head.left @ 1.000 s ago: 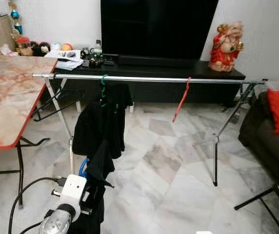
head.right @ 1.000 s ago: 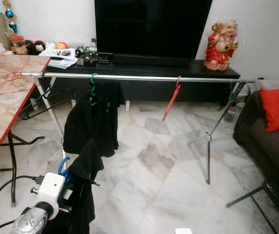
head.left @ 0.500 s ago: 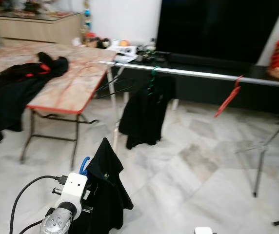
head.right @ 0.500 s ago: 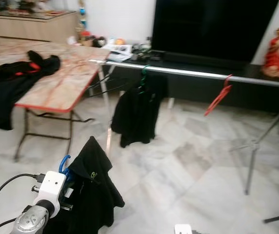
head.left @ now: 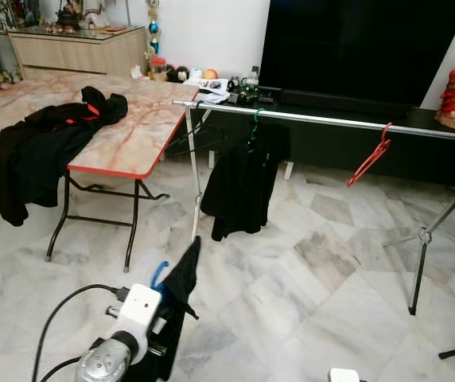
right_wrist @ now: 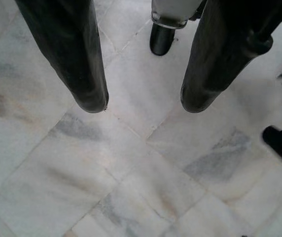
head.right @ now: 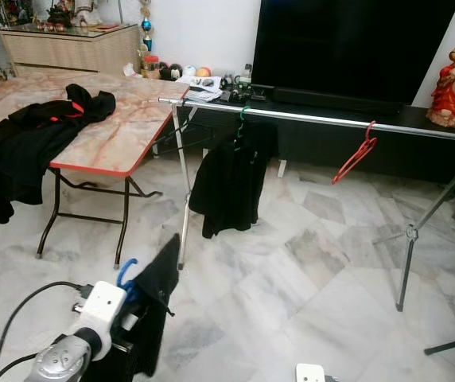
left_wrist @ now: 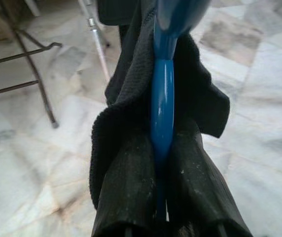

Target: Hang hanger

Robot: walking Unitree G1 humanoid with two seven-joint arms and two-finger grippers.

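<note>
While our left gripper (left_wrist: 161,217) is clamped on the blue plastic hanger (left_wrist: 162,113) with a black garment (head.left: 181,278) draped over it, low above the marble floor (head.left: 307,278) and well short of the long silver rail of the drying rack (head.left: 331,121), we judge that we are in the carrying step. Our right gripper (right_wrist: 141,103) hangs with its fingers spread and empty. Next we need to approach and lift the hook over the bare stretch of rail between the green-hangered black shirt (head.left: 243,183) and the empty red hanger (head.left: 369,156).
</note>
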